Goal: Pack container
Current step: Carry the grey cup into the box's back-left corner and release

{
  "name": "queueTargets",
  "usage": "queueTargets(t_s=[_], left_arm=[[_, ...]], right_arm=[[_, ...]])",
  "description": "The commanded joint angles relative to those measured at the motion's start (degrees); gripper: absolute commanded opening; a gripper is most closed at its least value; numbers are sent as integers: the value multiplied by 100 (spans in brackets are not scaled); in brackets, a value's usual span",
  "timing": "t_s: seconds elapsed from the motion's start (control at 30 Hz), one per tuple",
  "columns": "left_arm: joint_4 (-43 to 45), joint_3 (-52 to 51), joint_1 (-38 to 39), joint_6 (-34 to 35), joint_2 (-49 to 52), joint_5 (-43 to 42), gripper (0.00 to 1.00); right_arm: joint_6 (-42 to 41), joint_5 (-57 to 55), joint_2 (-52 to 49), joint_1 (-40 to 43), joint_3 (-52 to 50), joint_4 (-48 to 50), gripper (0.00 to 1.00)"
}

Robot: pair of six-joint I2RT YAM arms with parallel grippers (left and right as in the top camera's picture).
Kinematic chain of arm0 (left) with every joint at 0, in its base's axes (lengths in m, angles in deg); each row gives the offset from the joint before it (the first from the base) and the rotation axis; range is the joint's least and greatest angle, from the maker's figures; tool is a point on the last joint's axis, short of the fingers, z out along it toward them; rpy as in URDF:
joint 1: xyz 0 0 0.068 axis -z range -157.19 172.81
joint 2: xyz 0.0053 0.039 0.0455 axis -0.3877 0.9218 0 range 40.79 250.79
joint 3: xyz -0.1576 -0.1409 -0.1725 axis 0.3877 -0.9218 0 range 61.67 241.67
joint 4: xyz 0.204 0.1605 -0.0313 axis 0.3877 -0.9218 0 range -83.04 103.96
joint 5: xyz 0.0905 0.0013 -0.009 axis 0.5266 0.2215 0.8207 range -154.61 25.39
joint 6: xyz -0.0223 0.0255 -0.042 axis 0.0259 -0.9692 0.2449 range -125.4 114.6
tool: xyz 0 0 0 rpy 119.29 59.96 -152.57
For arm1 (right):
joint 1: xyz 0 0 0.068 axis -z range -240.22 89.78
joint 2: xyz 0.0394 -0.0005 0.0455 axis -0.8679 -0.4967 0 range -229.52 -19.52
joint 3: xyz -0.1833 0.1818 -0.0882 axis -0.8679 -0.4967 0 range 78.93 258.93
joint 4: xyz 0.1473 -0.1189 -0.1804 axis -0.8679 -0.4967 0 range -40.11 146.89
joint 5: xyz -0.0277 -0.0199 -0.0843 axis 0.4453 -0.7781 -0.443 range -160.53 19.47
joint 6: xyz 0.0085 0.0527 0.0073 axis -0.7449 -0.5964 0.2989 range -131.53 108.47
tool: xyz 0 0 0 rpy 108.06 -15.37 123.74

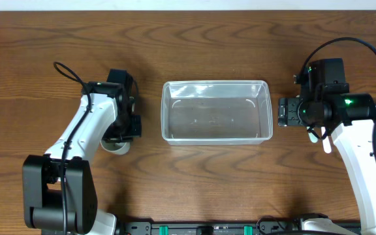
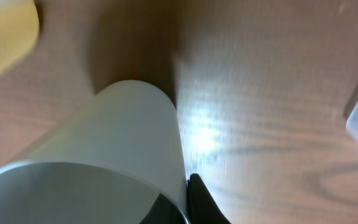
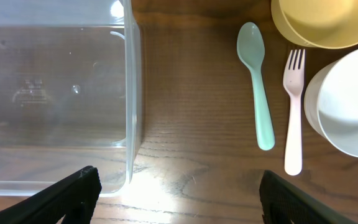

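Two arms stood at the wooden tabletop (image 1: 194,183), one at each end, with the container between them. On the left, the left claw (image 1: 121,136) was down over a white cup (image 1: 118,148) near that arm's side of the tabletop. From the wrist camera the cup filled the lower left of the picture, its rim toward the lens, and one dark finger (image 2: 199,200) pressed against the outside of its wall. The claw was closed, pinching that wall (the inner finger was only a dark patch inside the rim). A blurred yellow thing (image 2: 5,37) sat at the top corner of that same view, apart from the cup.

In the middle lay the container (image 1: 215,134), clear and rectangular, flat on the wood, nothing in it that I could see, and well apart from the cup.

To the right, the right claw (image 1: 283,112) hung just beside the container's short end, pointing at it. Its jaws were spread wide and held nothing, one fingertip (image 3: 82,186) over the container's corner. Beside the container, its wrist camera showed a mint-green spoon (image 3: 258,93) and a pink fork (image 3: 294,112) lying side by side. Next to them were a yellow bowl (image 3: 322,22) and a white bowl (image 3: 350,106) close together.
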Motion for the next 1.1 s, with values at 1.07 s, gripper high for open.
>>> queueTargets(t_s=[1.07], left_arm=[[557,2756,2201,-798,1971,544,6]], right_arm=[[-66,-39,-31,63,68,35,84]])
